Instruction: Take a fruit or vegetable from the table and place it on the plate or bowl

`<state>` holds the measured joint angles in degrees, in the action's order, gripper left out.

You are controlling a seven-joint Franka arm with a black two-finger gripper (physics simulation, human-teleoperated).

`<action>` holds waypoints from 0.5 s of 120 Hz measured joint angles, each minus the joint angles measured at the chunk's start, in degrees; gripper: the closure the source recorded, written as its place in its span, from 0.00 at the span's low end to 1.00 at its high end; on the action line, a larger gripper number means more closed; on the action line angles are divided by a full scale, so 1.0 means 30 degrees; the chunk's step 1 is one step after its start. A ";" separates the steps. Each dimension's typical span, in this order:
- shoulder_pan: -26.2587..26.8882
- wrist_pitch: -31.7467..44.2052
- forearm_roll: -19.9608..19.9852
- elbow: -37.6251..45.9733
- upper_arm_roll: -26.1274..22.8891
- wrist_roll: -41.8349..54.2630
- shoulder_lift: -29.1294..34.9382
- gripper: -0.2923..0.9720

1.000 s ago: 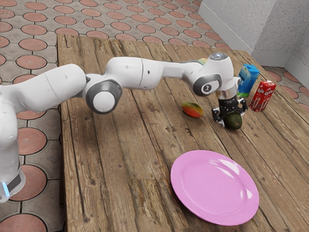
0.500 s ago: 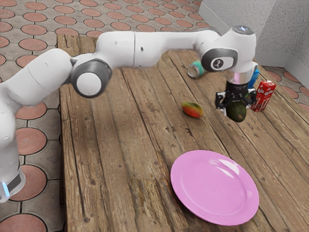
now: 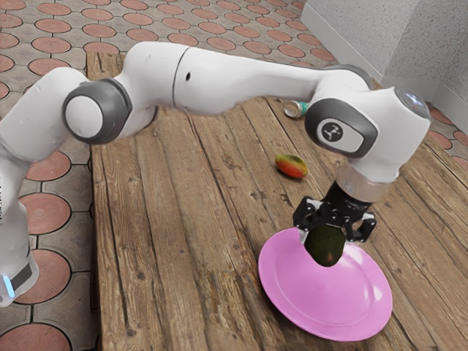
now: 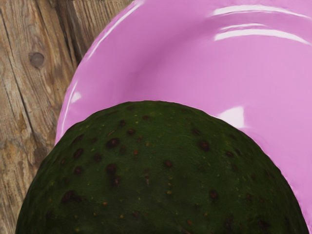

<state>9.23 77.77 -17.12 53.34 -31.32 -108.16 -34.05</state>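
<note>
A dark green avocado (image 3: pixel 325 245) hangs in my gripper (image 3: pixel 333 232), whose black fingers are shut on it from both sides. It hovers over the far part of the pink plate (image 3: pixel 344 300), a little above its surface. In the wrist view the speckled avocado (image 4: pixel 161 175) bulges close under my hand, with the pink plate (image 4: pixel 195 63) spread beneath it. A red-and-green mango (image 3: pixel 291 166) lies on the wooden table (image 3: pixel 183 241), farther back from the plate.
A teal and white object (image 3: pixel 296 110) peeks out behind my arm near the table's far side. Bare planks lie toward the exterior view's left of the plate. The table's left edge drops to a tiled floor (image 3: pixel 44 80).
My arm has carried the avocado from beside the red carton at the far right, up off the table, forward to above the pink plate. The mango has stayed put.
</note>
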 joint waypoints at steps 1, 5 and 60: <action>-0.0033 -0.0049 0.0036 0.0051 0.0000 -0.0111 0.0016 0.43; -0.0124 -0.0225 0.0152 0.0191 -0.0013 -0.0542 0.0060 0.43; -0.0208 -0.0850 -0.0371 0.3365 0.0158 -0.3365 0.3799 0.24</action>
<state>8.60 75.22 -18.24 63.44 -30.84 -118.25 -22.66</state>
